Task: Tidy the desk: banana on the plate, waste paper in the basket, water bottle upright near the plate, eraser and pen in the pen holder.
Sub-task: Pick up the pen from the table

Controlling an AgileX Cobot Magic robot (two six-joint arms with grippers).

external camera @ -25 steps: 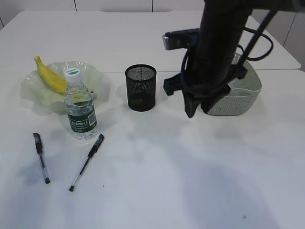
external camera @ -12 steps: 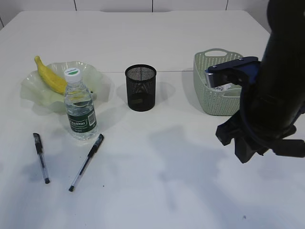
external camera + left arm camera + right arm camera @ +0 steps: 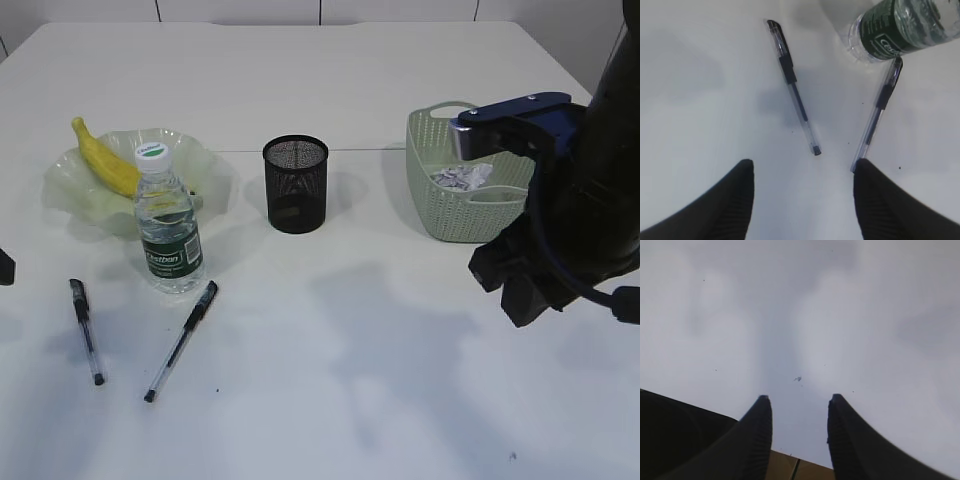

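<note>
Two pens near the worktop's front-left corner

We see the left gripper [image 3: 802, 185] spread wide, empty, above the pens [image 3: 792, 85] [image 3: 876, 112]; the right gripper [image 3: 799, 432], parted and empty, hangs well apart near the basket [image 3: 440, 205].

Your right arm [image 3: 570, 220] has swung away from the basket [image 3: 440, 205]: a second ago it stood in front of it, hiding most of it; half a second ago it had dropped to the right foreground; now it sits slightly higher at the right edge. You can now see most of the basket front and the crumpled paper [image 3: 462, 177] inside. A dark sliver of your left arm [image 3: 5, 267] has entered at the left edge.
</note>
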